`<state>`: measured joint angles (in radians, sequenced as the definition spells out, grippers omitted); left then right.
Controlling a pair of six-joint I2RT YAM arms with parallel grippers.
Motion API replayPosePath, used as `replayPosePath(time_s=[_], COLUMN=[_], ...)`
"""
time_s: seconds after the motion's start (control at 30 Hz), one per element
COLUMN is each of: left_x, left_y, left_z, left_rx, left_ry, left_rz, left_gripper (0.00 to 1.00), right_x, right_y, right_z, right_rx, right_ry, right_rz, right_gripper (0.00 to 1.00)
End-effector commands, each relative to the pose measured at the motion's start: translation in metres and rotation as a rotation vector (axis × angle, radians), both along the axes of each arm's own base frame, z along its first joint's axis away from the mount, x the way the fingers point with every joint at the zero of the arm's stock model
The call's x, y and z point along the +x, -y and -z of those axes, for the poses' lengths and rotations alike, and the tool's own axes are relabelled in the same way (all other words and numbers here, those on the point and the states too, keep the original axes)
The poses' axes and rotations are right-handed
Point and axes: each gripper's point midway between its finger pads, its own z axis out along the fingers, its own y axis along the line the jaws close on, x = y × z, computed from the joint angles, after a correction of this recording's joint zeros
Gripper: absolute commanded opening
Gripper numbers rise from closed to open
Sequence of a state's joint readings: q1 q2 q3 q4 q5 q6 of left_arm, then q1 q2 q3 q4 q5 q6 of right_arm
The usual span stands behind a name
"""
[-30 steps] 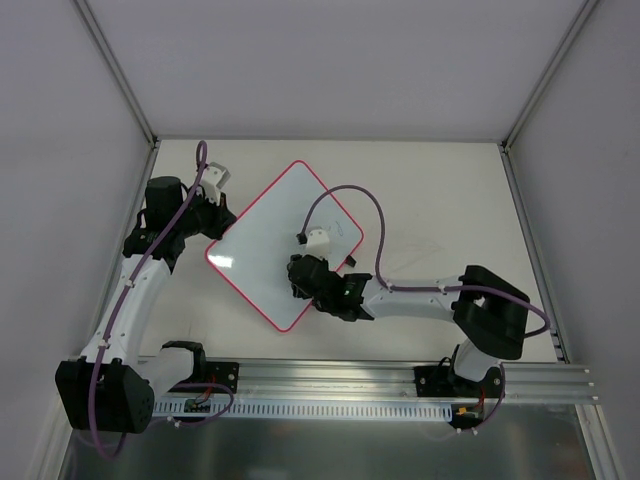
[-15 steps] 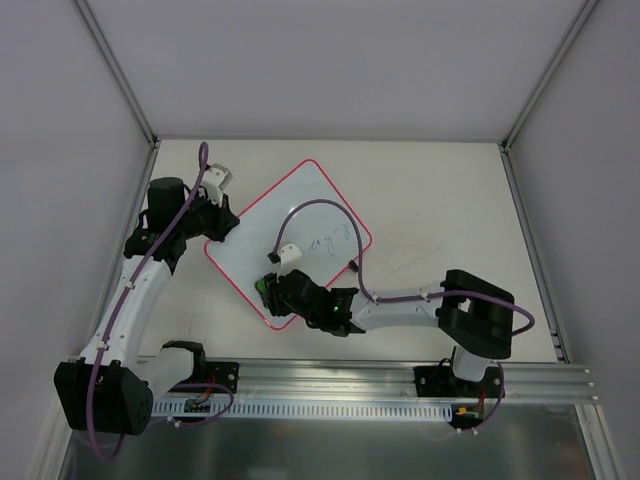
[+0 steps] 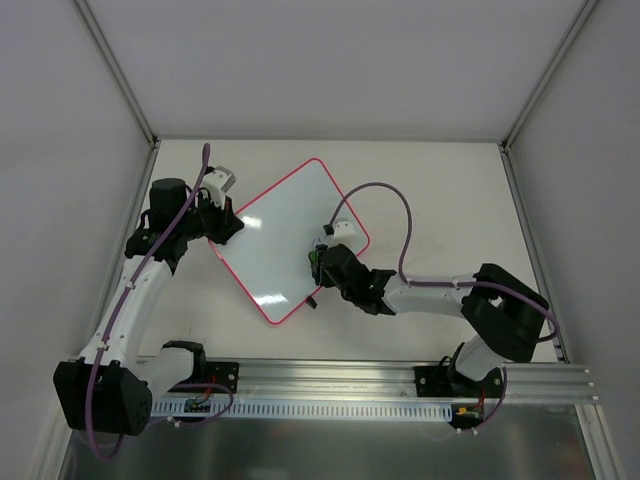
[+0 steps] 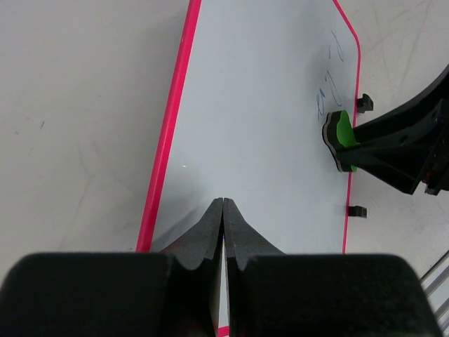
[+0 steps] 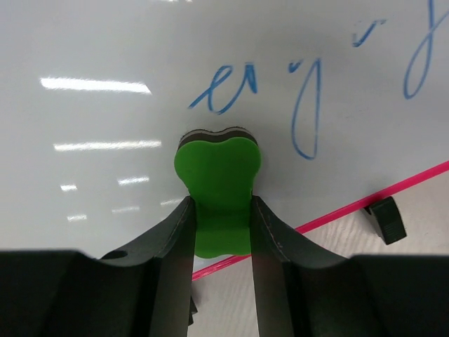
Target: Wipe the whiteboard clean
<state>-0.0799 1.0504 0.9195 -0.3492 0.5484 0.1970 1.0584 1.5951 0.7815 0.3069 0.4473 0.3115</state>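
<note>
Over the table (image 3: 440,190), right arm (image 3: 430,295) outstretched, fingers (image 5: 168,239) pinch eraser (image 5: 217,175) against whiteboard (image 3: 270,240).

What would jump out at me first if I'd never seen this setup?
A white, pink-rimmed whiteboard lies skewed on the table. The right gripper holds a green eraser on its surface, beside blue handwriting near the rim. The left gripper, fingers shut, sits at the board's opposite corner.

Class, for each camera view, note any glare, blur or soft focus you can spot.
Right wrist view: streaky reflections across the whiteboard; the right gripper around the green eraser blurs near the lens, blue handwriting is sharp. Left wrist view: the left gripper is a dark blur at its base; one glint on the board. Top external view: bright glare patches on the whiteboard.
</note>
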Motion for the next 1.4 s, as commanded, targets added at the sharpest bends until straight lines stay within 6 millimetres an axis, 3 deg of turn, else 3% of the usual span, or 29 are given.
replayPosePath(time_s=[0.0, 0.17, 0.2, 0.27, 0.33, 0.43, 0.53, 0.63, 0.87, 0.9, 1.0, 1.07, 1.37], left_x=[-0.005, -0.006, -0.007, -0.007, -0.007, -0.007, -0.006, -0.005, 0.005, 0.009, 0.017, 0.024, 0.045], left_y=[0.008, 0.01, 0.01, 0.011, 0.012, 0.013, 0.012, 0.011, -0.001, -0.003, -0.009, -0.013, -0.013], left_z=[-0.007, -0.006, -0.005, -0.004, -0.004, -0.004, -0.002, -0.001, -0.019, -0.028, -0.038, -0.04, -0.024], left_rx=[-0.017, -0.019, -0.02, -0.025, -0.026, -0.026, -0.021, -0.019, 0.025, 0.033, 0.063, 0.079, 0.104], left_ry=[0.02, 0.021, 0.018, 0.013, 0.01, 0.01, 0.006, 0.002, 0.064, 0.088, 0.12, 0.122, 0.07], left_rz=[0.048, 0.067, 0.068, 0.076, 0.077, 0.081, 0.074, 0.071, 0.0, -0.016, -0.041, -0.063, -0.047], left_gripper=[0.0, 0.0, 0.0, 0.0, 0.0, 0.0, 0.0, 0.0, 0.0, 0.14, 0.27, 0.43, 0.64], right_x=[0.018, 0.029, 0.035, 0.034, 0.037, 0.04, 0.046, 0.057, 0.071, 0.069, 0.067, 0.062, 0.05], right_y=[0.029, 0.014, 0.002, -0.014, -0.033, -0.053, -0.057, -0.047, 0.012, 0.021, 0.028, 0.031, 0.039], right_z=[0.005, -0.017, -0.032, -0.039, -0.059, -0.072, -0.072, -0.068, -0.053, -0.045, -0.041, -0.036, -0.027], right_rx=[-0.069, -0.103, -0.08, -0.078, -0.042, -0.015, -0.016, -0.035, -0.072, -0.082, -0.078, -0.084, -0.089], right_ry=[0.028, 0.061, 0.081, 0.085, 0.11, 0.115, 0.12, 0.117, 0.081, 0.066, 0.048, 0.036, 0.009], right_rz=[0.094, 0.027, 0.013, -0.04, -0.074, -0.099, -0.081, -0.029, 0.138, 0.146, 0.141, 0.126, 0.105], right_gripper=[0.0, 0.01, 0.0, 0.0, 0.0, 0.0, 0.0, 0.0, 0.0, 0.0, 0.0, 0.0, 0.0])
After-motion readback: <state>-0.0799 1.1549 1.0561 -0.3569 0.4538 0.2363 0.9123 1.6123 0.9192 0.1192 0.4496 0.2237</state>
